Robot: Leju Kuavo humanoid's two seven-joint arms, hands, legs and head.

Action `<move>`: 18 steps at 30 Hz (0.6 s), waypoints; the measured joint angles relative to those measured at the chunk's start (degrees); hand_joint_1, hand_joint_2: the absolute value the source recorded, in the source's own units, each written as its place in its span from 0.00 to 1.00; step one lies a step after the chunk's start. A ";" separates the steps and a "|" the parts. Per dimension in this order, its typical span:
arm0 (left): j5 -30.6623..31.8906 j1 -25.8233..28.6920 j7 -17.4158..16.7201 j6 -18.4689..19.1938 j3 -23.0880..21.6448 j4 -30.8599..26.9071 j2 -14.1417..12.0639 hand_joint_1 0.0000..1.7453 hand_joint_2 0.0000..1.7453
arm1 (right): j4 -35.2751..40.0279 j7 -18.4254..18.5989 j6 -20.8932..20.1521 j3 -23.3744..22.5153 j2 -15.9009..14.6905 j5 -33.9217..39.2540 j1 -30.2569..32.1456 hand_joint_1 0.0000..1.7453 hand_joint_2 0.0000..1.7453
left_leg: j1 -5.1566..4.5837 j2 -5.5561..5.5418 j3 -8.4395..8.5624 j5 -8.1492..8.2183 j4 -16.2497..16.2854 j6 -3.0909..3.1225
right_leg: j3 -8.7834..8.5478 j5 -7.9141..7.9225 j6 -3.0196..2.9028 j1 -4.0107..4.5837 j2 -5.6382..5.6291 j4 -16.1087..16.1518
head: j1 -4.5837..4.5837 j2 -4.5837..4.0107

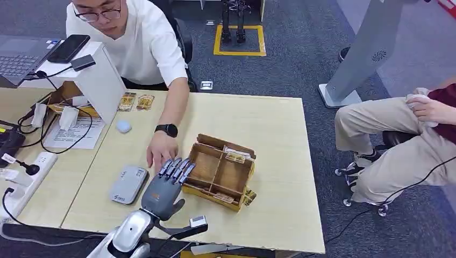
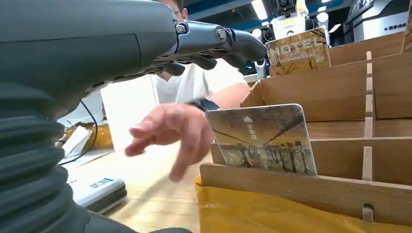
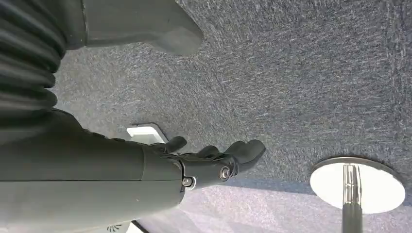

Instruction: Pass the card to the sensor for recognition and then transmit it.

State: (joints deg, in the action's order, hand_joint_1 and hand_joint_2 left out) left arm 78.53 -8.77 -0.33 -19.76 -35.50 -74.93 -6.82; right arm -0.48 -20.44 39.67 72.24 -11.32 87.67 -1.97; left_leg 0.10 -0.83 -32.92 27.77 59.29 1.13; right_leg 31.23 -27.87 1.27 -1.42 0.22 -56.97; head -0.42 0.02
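Left hand (image 1: 164, 188), lower centre of head view: fingers extended, apart, holding nothing, beside the box (image 1: 218, 173). Left wrist view shows a card (image 2: 265, 138) upright in the near slot. Person's hand (image 1: 160, 152) just beyond. Right hand (image 3: 214, 162): loosely open above carpet

Bright, even indoor light; ceiling lamps (image 2: 259, 8) glare in the left wrist view (the person's hand (image 2: 170, 132) there is motion-blurred), shadows soft.
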 joint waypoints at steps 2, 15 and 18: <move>0.02 0.00 0.00 0.00 0.00 0.00 0.00 0.00 1.00 | 0.00 0.00 0.00 0.00 0.00 0.00 0.00 0.00 1.00 | 0.00 0.00 0.00 0.00 0.00 0.00 | 0.00 0.00 0.00 0.00 0.00 0.00 | 0.00 -0.02; 0.00 0.06 0.00 0.02 0.00 0.00 0.00 0.00 1.00 | 0.00 0.00 0.00 0.00 0.00 -0.02 0.00 0.00 1.00 | 0.00 0.00 0.00 0.00 0.00 0.00 | 0.00 0.00 0.00 0.00 0.00 0.00 | 0.00 -0.02; 0.00 0.12 0.00 0.02 0.00 0.00 0.00 0.00 1.00 | 0.00 0.00 0.00 0.00 0.00 0.02 0.00 0.00 1.00 | 0.00 0.00 0.00 0.00 0.00 0.00 | 0.00 0.00 0.00 0.00 0.00 0.00 | 0.00 0.00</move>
State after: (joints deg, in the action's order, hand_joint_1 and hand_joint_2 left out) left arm 78.53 -8.66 -0.33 -19.74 -35.50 -74.93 -6.82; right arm -0.48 -20.44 39.67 72.24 -11.32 87.69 -1.97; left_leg 0.10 -0.83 -32.92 27.77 59.29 1.13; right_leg 31.23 -27.87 1.27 -1.42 0.22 -56.97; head -0.42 0.02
